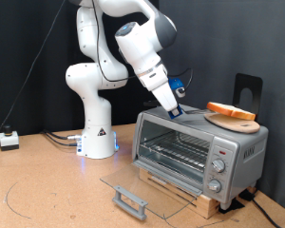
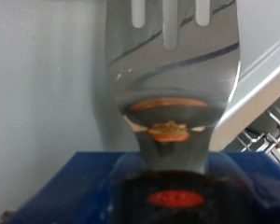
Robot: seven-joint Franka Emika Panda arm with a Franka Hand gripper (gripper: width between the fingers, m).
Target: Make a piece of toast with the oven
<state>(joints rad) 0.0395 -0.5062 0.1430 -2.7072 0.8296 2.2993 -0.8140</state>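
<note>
Brown tabletop (image 1: 47, 195) fills the foreground of the exterior view, with a thin cable curving across it toward the exterior view's left. Nearest the camera lies the oven's glass door (image 1: 142, 190), dropped fully open and lying flat, its bar handle (image 1: 129, 199) at the front edge. Behind it stands the oven (image 1: 195, 152), silver-grey, set on a low wooden base; its mouth is open, the wire rack (image 1: 176, 147) shows inside, and the knobs (image 1: 217, 169) run down the side toward the exterior view's right.

Above the oven's roof, near the corner toward the exterior view's left, the gripper (image 1: 177, 104) hangs at a slant on the white arm (image 1: 133, 43); it is closed on the black handle of a spatula (image 2: 173, 84). In the wrist view the slotted metal blade fills most of the picture and mirrors an orange-tan shape.

On the oven's roof, toward the exterior view's right, rests a round wooden board (image 1: 239, 123); the piece of toast (image 1: 230, 110) lies on it, tilted a little, close beside the spatula's tip; whether they touch I cannot tell. Behind the board stands a black bracket (image 1: 248, 90); farther back are the arm's base (image 1: 97, 138), a small white box (image 1: 8, 140) at the exterior view's left edge, and a dark curtain (image 1: 28, 57).
</note>
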